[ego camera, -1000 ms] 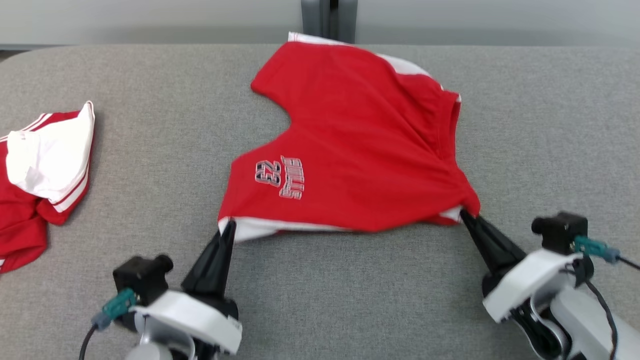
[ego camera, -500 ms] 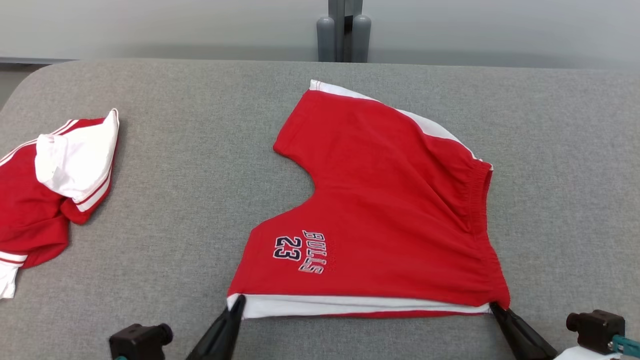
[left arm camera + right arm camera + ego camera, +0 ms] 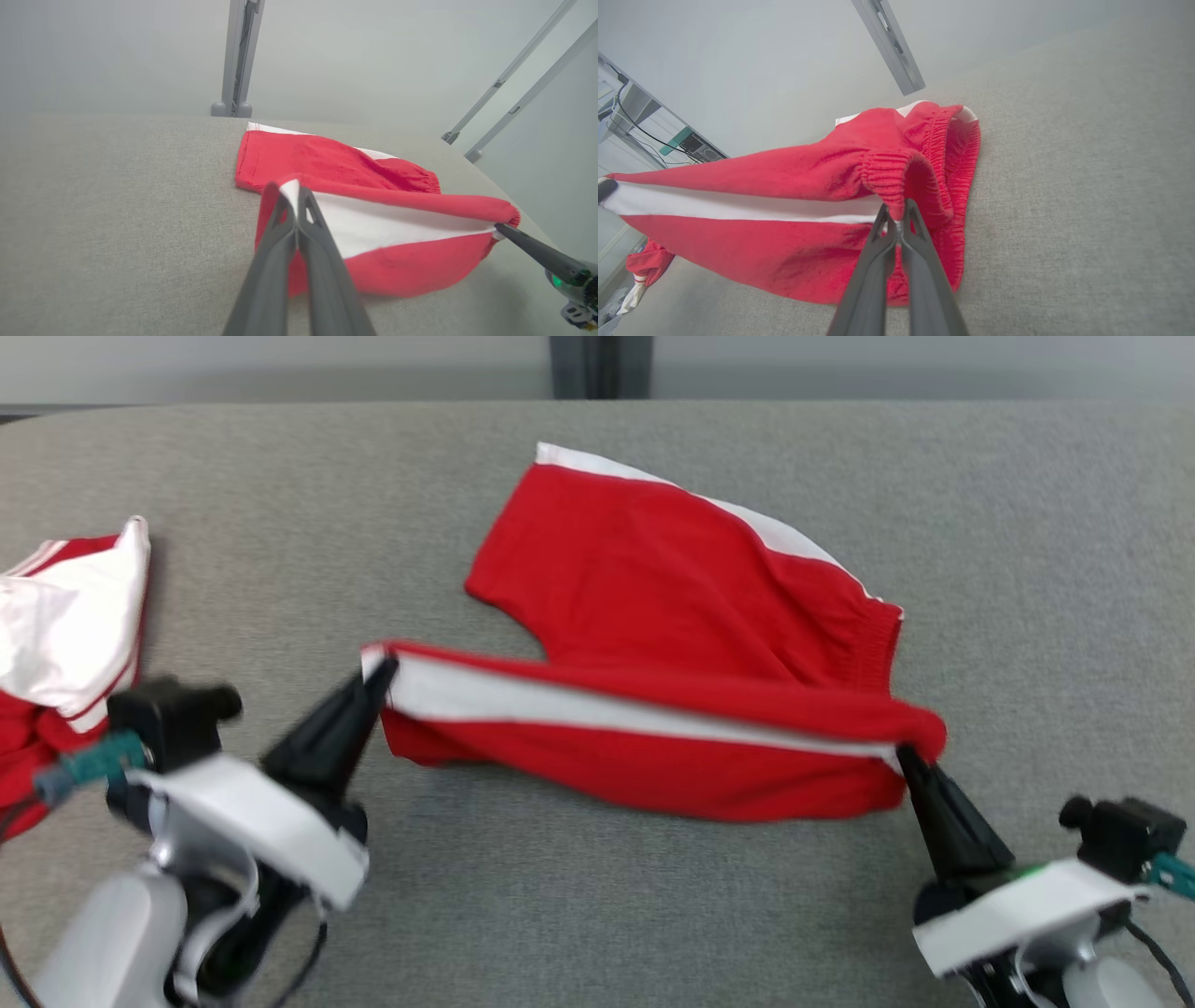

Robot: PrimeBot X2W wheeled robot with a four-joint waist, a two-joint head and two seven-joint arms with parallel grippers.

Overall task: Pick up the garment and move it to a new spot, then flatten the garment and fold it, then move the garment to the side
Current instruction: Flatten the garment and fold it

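The garment (image 3: 672, 588) is a pair of red shorts with a white side stripe, lying on the grey table (image 3: 597, 896). Its near side edge is lifted off the surface and stretched between both grippers. My left gripper (image 3: 381, 670) is shut on the leg-hem corner, which the left wrist view shows pinched at the gripper (image 3: 294, 195), with the garment (image 3: 373, 224) beyond it. My right gripper (image 3: 904, 758) is shut on the elastic waistband corner, seen close in the right wrist view at the gripper (image 3: 895, 213), with the garment (image 3: 784, 205) hanging below. The far half still rests flat on the table.
Another red and white garment (image 3: 65, 625) lies crumpled at the table's left edge. A grey post (image 3: 597, 364) stands behind the table's far edge. Bare grey table surface lies in front of and to the right of the shorts.
Both grippers have lifted the near edge of the shorts and carried it toward the far side, so the printed front now turns under. The head camera has also shifted.
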